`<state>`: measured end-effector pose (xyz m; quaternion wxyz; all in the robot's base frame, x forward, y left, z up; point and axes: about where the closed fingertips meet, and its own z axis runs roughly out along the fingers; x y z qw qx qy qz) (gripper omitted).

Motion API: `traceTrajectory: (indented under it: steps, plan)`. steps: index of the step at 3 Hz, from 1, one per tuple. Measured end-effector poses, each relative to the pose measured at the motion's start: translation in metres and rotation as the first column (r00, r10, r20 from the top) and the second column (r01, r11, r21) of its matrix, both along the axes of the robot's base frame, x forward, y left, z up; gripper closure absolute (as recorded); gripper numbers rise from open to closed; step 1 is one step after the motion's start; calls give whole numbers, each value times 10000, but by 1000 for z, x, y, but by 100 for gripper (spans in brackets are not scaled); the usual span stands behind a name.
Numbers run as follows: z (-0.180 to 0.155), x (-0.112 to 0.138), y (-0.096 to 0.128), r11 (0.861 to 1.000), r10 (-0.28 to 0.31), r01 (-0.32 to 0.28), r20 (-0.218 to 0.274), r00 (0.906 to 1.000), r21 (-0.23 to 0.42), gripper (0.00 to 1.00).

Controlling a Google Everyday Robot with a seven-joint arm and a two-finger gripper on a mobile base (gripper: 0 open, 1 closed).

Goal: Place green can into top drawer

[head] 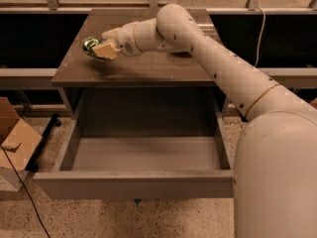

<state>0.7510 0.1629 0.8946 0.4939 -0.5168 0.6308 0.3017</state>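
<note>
The green can is at the left part of the dark cabinet top, held sideways with a silver end facing left. My gripper reaches in from the right and is shut on the green can, holding it just above the surface. The top drawer is pulled open below and in front, showing a lighter grey floor with nothing in it. Its flat front panel faces me. My arm hides part of the can and the right rear of the cabinet top.
A cardboard box sits on the floor to the left of the drawer, with a black cable running beside it. Dark shelving flanks the cabinet on both sides. My arm's large white body fills the right foreground.
</note>
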Motion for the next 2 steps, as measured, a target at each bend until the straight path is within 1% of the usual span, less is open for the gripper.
traceTrajectory:
  steps: [1,2]
  plan:
    - [22,-26,-26,9991,305,-299,196,9993,-293,100]
    - [27,-46,-53,9991,298,-293,174,9994,-316,100]
